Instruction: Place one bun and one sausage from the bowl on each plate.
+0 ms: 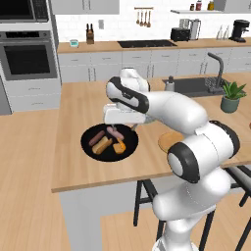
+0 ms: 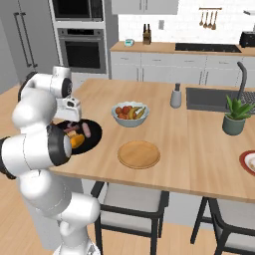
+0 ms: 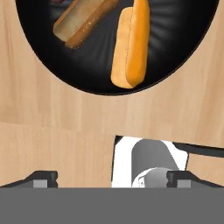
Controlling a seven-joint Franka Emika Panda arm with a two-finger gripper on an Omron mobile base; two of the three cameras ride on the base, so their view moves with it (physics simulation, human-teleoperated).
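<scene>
Your gripper [image 3: 111, 178] hangs over the table [image 1: 73, 162] with its jaws spread wide and nothing between them, just beside the near rim of the black bowl [image 1: 88, 149]. In the bowl lie two buns [image 3: 131, 43] and two sausages [image 1: 96, 137]. The tan plate [image 2: 139, 154] sits empty near the fruit bowl [image 2: 130, 114]; the red-rimmed plate [image 2: 247, 163] sits well apart.

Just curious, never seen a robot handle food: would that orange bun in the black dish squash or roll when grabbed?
The orange bun looks long and rounded, so a nudge might roll it sideways. It seems soft bread, probably light and squashable. The bowl is shallow, likely stopping it little.
</scene>
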